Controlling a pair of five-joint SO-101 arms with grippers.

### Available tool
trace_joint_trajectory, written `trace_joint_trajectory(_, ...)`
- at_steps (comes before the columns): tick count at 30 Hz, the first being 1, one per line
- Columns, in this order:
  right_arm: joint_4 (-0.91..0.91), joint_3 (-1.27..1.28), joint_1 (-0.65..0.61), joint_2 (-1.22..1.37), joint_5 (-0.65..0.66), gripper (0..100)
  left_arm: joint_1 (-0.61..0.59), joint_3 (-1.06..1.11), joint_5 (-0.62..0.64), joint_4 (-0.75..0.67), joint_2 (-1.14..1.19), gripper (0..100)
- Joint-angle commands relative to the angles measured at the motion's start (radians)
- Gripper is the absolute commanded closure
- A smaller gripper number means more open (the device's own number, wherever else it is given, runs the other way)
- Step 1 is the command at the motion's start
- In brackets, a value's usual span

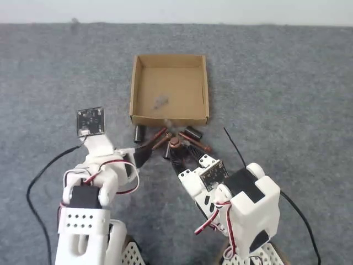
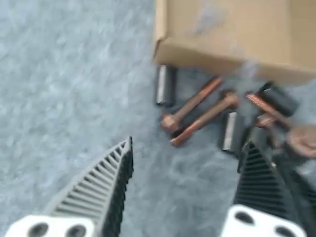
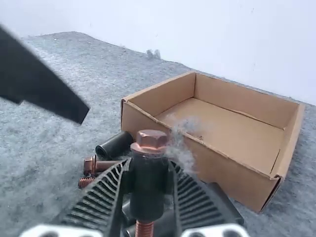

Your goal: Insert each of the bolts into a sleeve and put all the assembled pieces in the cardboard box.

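My right gripper [image 3: 148, 170]: clamped on black cylindrical sleeve [image 3: 147, 187], copper hex-head bolt [image 3: 150, 140] seated — upright, keeping them joined.
My left gripper [image 2: 189, 143]: spread open over loose copper bolts [image 2: 202, 118] — next pick, I judge.

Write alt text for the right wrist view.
The right gripper holds a black sleeve upright between its fingers, a copper bolt pushed through it with the hex head on top. Behind stands the open cardboard box; a loose sleeve and loose bolts lie on the grey carpet before it.

No readable text, labels, numbers or signs anywhere.
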Motion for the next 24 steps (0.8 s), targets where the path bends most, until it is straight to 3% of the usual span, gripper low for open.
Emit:
trace_joint_trajectory(1,-0.016,0.005,0.013,-0.012,0.025,99.2,-0.054,0.031,-0.012,-0.064,0.003,68)
trace_joint_trajectory(9,-0.050,0.023,0.015,-0.012,0.025,99.2,-0.081,0.130,-0.054,-0.068,0.003,69)
trace_joint_trajectory(12,-0.050,0.023,0.015,-0.012,0.025,99.2,-0.107,0.130,-0.055,-0.109,0.003,76)
trace_joint_trajectory(17,-0.051,0.023,0.030,-0.012,0.025,99.2,-0.112,0.153,-0.058,-0.224,0.003,100)
trace_joint_trajectory(24,-0.058,0.025,0.035,-0.012,0.025,99.2,-0.114,0.191,-0.057,-0.265,0.003,99)
